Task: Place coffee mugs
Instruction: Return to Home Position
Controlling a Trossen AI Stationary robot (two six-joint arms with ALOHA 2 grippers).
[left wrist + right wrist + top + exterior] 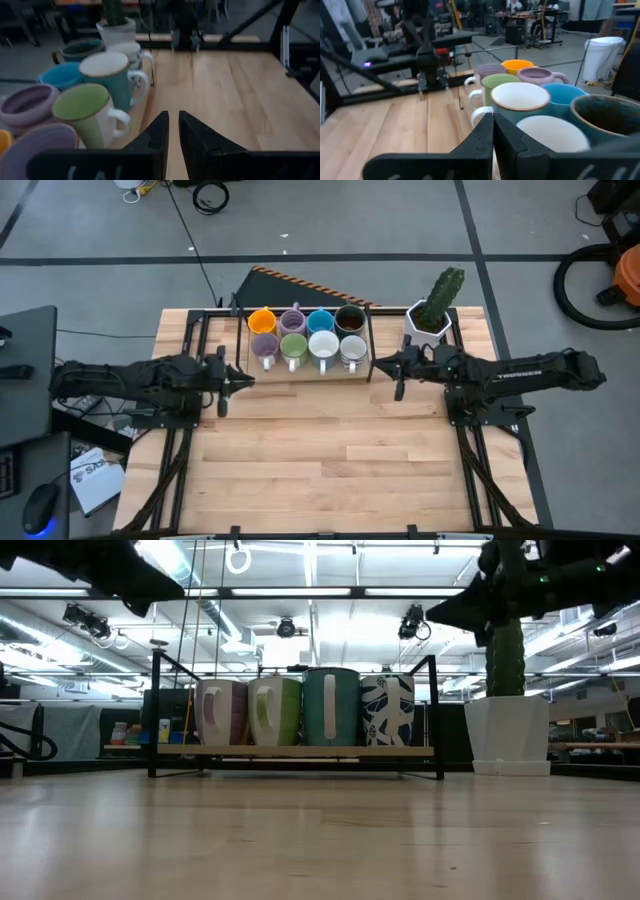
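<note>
Bright ceiling lights (310, 640), dim blurry wrist views

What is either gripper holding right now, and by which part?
Nothing. The left gripper hangs empty beside the mugs on the rack, and the right gripper is shut on nothing at their other side.

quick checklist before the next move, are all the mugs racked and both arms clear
1. Eight mugs in the rack, two rows of four: ok.
2. Front row, purple mug, green mug, white mug, patterned white mug, upright: ok.
3. Left pincer empty, nearly closed, beside the rack: ok.
4. Right pincer shut, empty, on the rack's other side: ok.
5. Cactus pot upright, apart from the rack: ok.
6. Mugs seated flat on the shelf: back row cannot tell.
</note>
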